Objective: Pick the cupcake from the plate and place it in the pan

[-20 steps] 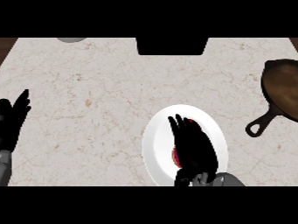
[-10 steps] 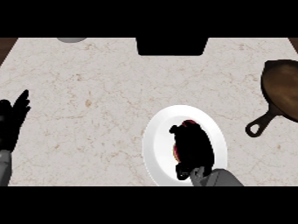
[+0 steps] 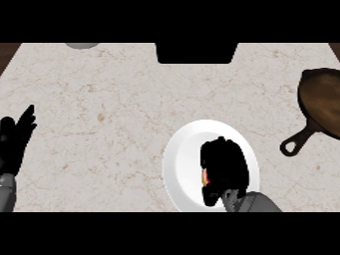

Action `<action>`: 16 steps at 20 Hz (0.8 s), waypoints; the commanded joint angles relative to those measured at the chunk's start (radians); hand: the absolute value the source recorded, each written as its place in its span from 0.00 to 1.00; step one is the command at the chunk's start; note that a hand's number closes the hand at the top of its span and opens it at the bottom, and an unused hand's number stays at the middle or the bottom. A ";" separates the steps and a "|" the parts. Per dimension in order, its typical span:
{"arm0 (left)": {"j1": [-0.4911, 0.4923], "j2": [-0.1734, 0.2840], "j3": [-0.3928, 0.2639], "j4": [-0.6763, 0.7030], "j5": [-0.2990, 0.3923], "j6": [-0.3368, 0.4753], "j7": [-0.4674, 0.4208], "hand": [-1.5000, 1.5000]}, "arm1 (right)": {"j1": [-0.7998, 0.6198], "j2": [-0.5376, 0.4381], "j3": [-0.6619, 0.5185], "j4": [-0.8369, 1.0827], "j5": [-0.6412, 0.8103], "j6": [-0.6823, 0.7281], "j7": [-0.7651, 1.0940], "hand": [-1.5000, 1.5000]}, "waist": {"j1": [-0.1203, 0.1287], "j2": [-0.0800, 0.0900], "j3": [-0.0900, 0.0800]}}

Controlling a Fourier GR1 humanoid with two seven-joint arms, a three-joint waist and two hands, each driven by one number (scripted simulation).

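Whereas the right hand lay with fingers stretched long over the white plate a second ago, and half curled shortly after, its fingers are now drawn in tight, bunched into a compact dark mass over the plate's right half. A sliver of red and yellow shows at the hand's lower left edge; judged to be the cupcake, sitting on the plate and mostly hidden under the curled fingers. Reading: the grasp has closed on the cupcake, nothing lifted yet, since the hand sits low over the plate. Task about a third along by my estimate; lift and carry remain. The pan, dark brown with a looped handle pointing down and left toward the plate, lies well apart at the right edge, so the carry goes up and to the right. Left hand rests at the left edge, fingers straight and together, pointing up, unchanged across the frames. Counter is pale marbled stone, bare between plate and pan. A dark rectangular object sits at the far edge centre; a grey rounded thing at the far left, identity unclear. Dark wood shows past the corners.
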 commanded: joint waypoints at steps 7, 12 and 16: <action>0.063 0.018 0.071 -0.006 0.018 0.038 0.007 0.50 | 0.301 -0.460 -0.523 -0.058 -0.205 -0.132 -0.218 1.00 | -0.129 -0.008 0.012; 0.070 0.031 0.079 -0.010 0.039 0.006 0.010 0.50 | 0.371 -0.627 -0.791 -0.014 -0.322 -0.281 -0.520 1.00 | -0.126 -0.014 0.010; 0.089 0.021 0.072 -0.017 0.032 0.011 -0.007 0.50 | 0.403 -0.652 -0.976 0.005 -0.427 -0.423 -0.752 1.00 | -0.110 -0.016 0.009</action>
